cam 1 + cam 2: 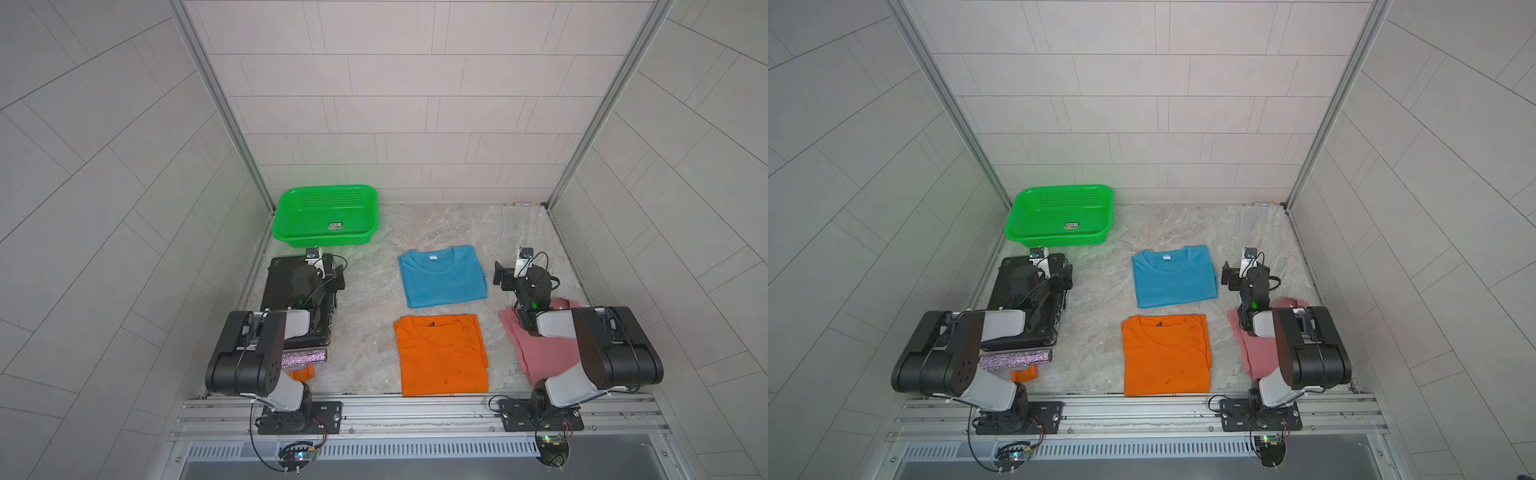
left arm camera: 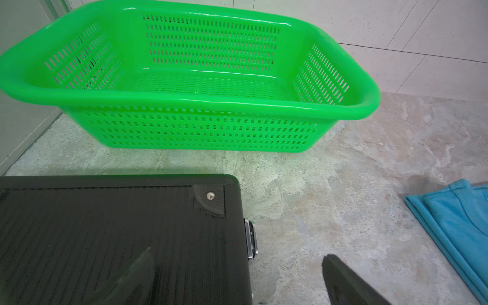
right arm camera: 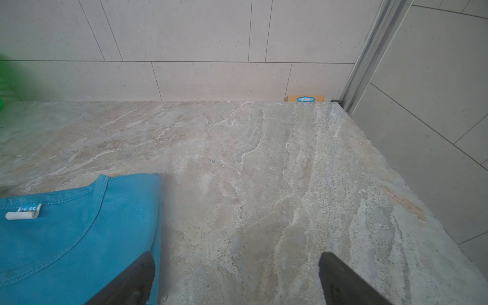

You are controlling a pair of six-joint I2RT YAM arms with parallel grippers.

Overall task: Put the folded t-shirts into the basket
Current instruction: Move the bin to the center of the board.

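The green basket [image 1: 324, 240] [image 1: 1054, 239] [image 2: 200, 132] stands empty at the back left corner. Three folded t-shirts lie flat on the table. The blue one [image 1: 442, 276] [image 1: 1173, 276] [image 2: 459, 232] [image 3: 66, 243] is in the middle, the orange one [image 1: 440, 355] [image 1: 1165, 355] lies in front of it, and the pink one [image 1: 544, 353] [image 1: 1258, 353] is partly hidden under the right arm. My left gripper [image 1: 318, 274] [image 2: 237, 264] hovers open over the black case, facing the basket. My right gripper [image 1: 521, 274] [image 3: 237, 264] is open just right of the blue t-shirt, one finger above its edge. Neither holds anything.
A black flat case [image 1: 299, 307] [image 2: 105, 237] lies at the left, in front of the basket. A glittery roll [image 1: 303, 357] and a small orange plastic piece [image 1: 302, 374] lie near the left arm's base. A small cardboard box [image 3: 303, 98] sits at the back right. Tiled walls enclose three sides.
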